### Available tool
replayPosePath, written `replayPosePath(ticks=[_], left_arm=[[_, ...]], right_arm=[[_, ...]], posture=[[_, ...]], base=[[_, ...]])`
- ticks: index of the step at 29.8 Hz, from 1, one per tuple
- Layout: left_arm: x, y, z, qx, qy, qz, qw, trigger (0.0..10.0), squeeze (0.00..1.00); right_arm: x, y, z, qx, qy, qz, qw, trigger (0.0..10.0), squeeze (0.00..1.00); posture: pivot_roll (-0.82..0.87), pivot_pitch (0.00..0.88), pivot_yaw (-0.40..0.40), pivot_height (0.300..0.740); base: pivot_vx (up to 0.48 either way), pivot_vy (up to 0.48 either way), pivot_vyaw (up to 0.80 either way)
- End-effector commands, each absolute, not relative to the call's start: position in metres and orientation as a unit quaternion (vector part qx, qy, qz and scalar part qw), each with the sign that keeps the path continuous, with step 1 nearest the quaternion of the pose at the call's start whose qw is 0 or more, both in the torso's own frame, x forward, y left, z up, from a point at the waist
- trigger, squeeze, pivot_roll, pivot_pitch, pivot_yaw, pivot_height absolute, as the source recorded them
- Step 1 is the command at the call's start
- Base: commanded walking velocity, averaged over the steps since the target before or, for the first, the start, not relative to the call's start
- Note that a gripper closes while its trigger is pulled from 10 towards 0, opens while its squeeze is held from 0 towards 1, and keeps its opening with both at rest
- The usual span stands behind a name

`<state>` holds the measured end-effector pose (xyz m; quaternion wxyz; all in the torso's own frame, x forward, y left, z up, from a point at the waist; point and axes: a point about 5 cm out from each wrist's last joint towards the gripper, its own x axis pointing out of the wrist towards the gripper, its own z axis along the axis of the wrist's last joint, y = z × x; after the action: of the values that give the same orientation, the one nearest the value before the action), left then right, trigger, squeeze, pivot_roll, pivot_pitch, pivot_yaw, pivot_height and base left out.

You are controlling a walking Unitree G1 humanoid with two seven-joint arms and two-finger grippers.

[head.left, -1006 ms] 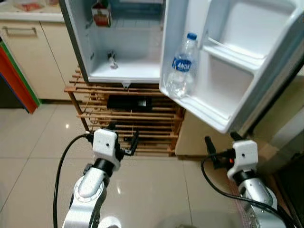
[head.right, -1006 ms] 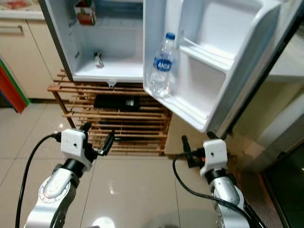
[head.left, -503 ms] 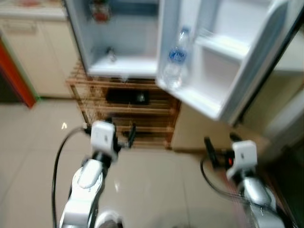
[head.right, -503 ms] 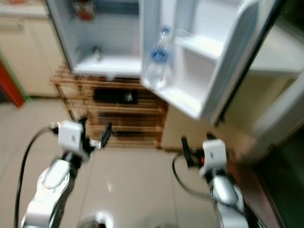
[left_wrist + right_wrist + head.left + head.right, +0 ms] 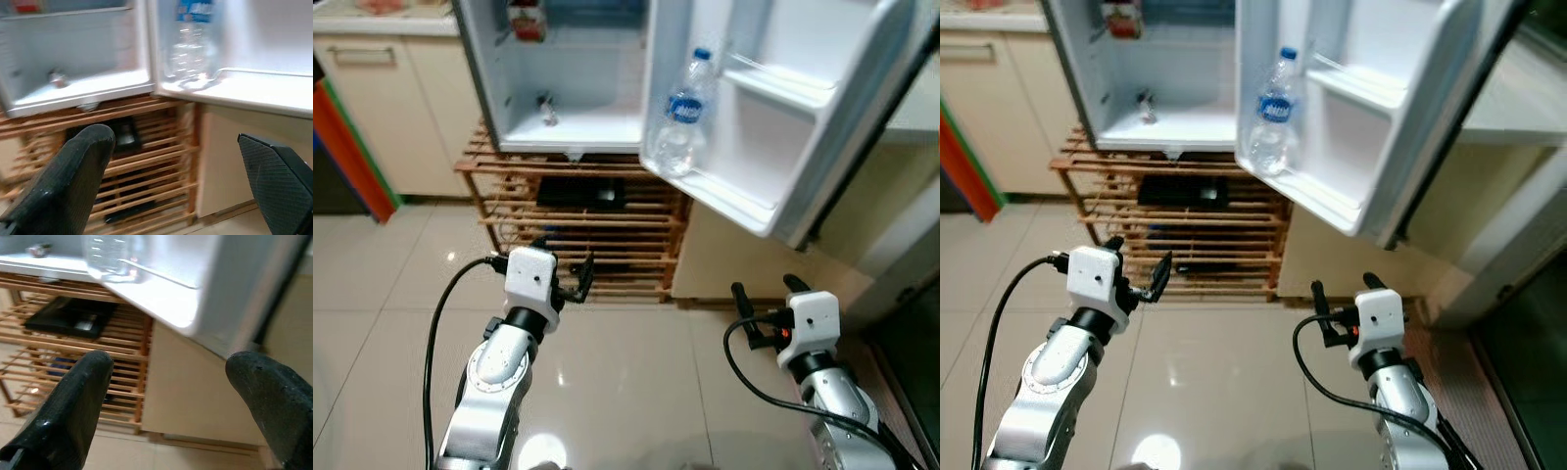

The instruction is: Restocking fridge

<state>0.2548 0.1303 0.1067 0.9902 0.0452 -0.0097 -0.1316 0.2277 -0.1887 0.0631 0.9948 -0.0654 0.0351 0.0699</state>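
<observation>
- Small white fridge (image 5: 578,117), standing on a slatted wooden rack: its body is open and nearly bare inside. Since a second ago your whole view has swung and steadied again, blurred in between; that is the camera moving with the robot, not the goods shifting.
- White fridge door (image 5: 783,108), swung wide toward your right, with moulded shelves. It sits a little higher in the head views than a second ago, so you seem to have stepped back or bent lower.
- Slatted wooden rack (image 5: 587,240) under the fridge, holding a flat black item I cannot identify.
- Cream kitchen cabinet (image 5: 391,108) to the left of the fridge.
- Clear plastic water bottle with blue cap and blue label (image 5: 683,117): upright in the lowest door shelf, at its inner end. This reads as stock already placed.
- Red carton (image 5: 526,22) high inside the fridge body, partly cut off.
- Left gripper (image 5: 566,279): fingers spread wide, holding nothing, low over the tiled floor before the rack, well below the bottle.
- Right gripper (image 5: 762,299): likewise spread wide and empty, low beneath the door's outer end, well apart from the bottle.
- Judgement: with both grippers empty, your next item has yet to be fetched.
</observation>
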Motion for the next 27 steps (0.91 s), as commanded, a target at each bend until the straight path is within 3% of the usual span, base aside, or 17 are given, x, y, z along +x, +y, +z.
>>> replayPosePath(ticks=[1,8,15,22,27], left_arm=[[0.255,0.125,0.113,0.052,-0.02,-0.137,0.989,10.0,0.0],[0.252,0.118,0.116,0.054,-0.03,-0.156,0.986,10.0,0.0],[0.253,0.12,0.116,0.044,-0.029,-0.15,0.987,10.0,0.0],[0.259,0.123,0.118,0.04,-0.028,-0.144,0.988,10.0,0.0],[0.263,0.125,0.119,0.046,-0.033,-0.139,0.989,10.0,0.0]], right_arm=[[0.229,-0.192,0.066,-0.068,0.029,0.066,0.995,10.0,0.0],[0.229,-0.193,0.06,-0.068,0.035,0.068,0.995,10.0,0.0],[0.233,-0.202,0.053,-0.069,0.044,0.066,0.994,10.0,0.0],[0.254,-0.237,0.041,-0.076,0.073,0.024,0.994,10.0,0.0],[0.257,-0.229,0.049,-0.079,0.05,0.028,0.995,10.0,0.0]], posture=[[-0.12,0.049,-0.017,0.726],[-0.12,0.049,-0.018,0.726],[-0.12,0.045,-0.019,0.726],[-0.12,0.036,-0.017,0.726],[-0.11,0.024,-0.019,0.726]], base=[[0.0,-0.431,0.0],[0.0,-0.472,0.0],[0.0,0.0,0.0],[0.0,0.0,0.0],[0.0,0.0,0.0]])
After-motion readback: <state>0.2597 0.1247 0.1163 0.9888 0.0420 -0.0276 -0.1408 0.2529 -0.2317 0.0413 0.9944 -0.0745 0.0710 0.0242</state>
